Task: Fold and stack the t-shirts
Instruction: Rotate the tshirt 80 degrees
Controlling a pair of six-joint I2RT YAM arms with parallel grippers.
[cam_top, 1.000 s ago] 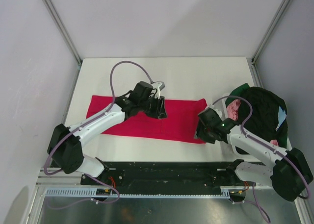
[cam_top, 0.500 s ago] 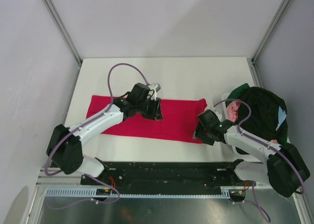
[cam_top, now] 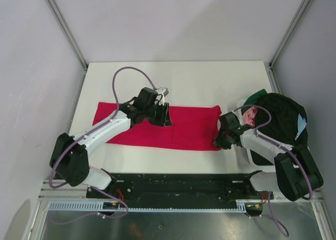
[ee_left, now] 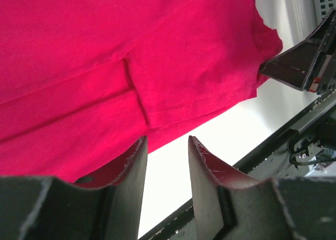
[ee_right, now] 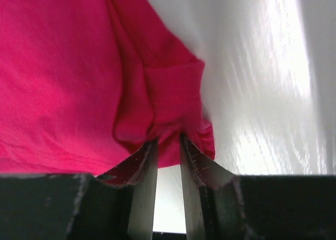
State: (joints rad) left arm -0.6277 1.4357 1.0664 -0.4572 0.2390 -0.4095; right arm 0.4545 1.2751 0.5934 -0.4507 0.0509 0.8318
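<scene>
The red t-shirt (cam_top: 184, 128) is spread across the middle of the white table (cam_top: 210, 82), enclosed by pale grey walls (cam_top: 173, 19). Its corner towards the table's right edge is pinched by the right gripper (ee_right: 168, 139); the left gripper (ee_left: 166, 141) is held parted above it.

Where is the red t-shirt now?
Top view: the red t-shirt lies flat on the table, left of the dark clothes pile, the right gripper at its near right corner.
</scene>
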